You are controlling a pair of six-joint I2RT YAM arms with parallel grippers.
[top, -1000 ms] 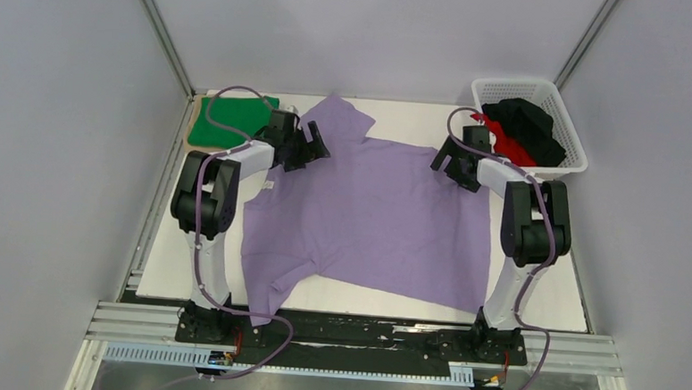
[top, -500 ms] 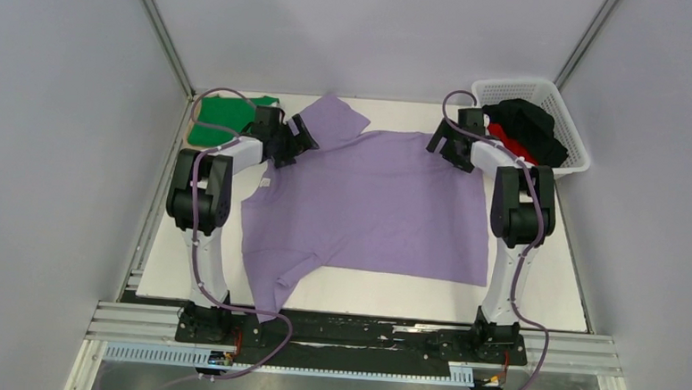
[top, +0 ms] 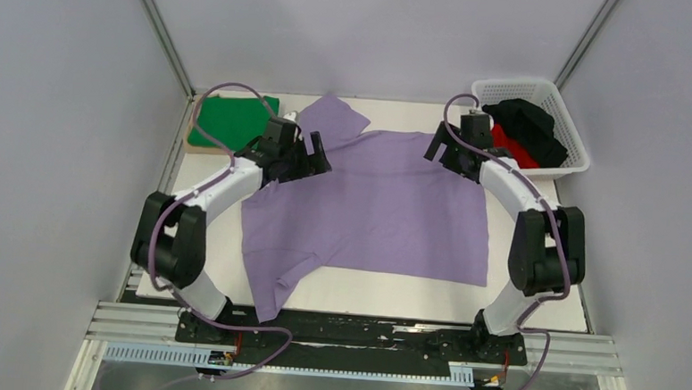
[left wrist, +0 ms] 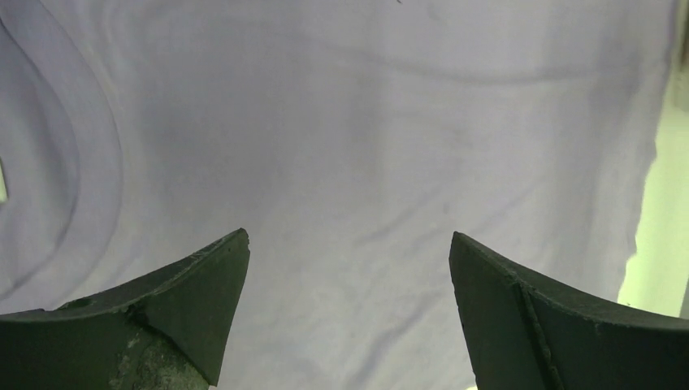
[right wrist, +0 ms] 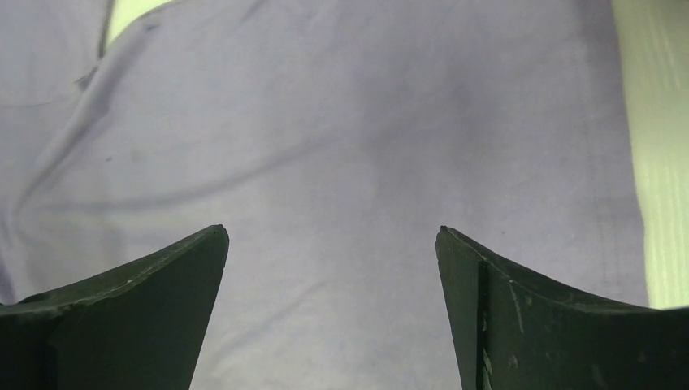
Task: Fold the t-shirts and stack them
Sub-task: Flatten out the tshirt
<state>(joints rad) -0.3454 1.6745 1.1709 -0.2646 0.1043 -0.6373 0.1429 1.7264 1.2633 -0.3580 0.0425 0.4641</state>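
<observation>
The lilac-purple t-shirt (top: 373,210) lies spread flat on the white table, one sleeve at the far edge and one hanging over the near edge. My left gripper (top: 313,157) is open above its upper left part; the left wrist view shows only purple cloth (left wrist: 349,146) between the open fingers (left wrist: 195,284). My right gripper (top: 441,153) is open above the upper right corner, with purple cloth (right wrist: 341,146) between its fingers (right wrist: 487,284). A folded green t-shirt (top: 230,120) lies on a tan board at the far left. Black (top: 529,124) and red (top: 510,145) t-shirts sit in the basket.
The white lattice basket (top: 572,158) stands at the far right corner. The tan board (top: 190,147) shows under the green shirt. White table strip (top: 534,294) lies right of the purple shirt. Grey walls enclose the table.
Both grippers, already open, moved up above the shirt. The left elbow has since swung outward; the right elbow moved outward.
</observation>
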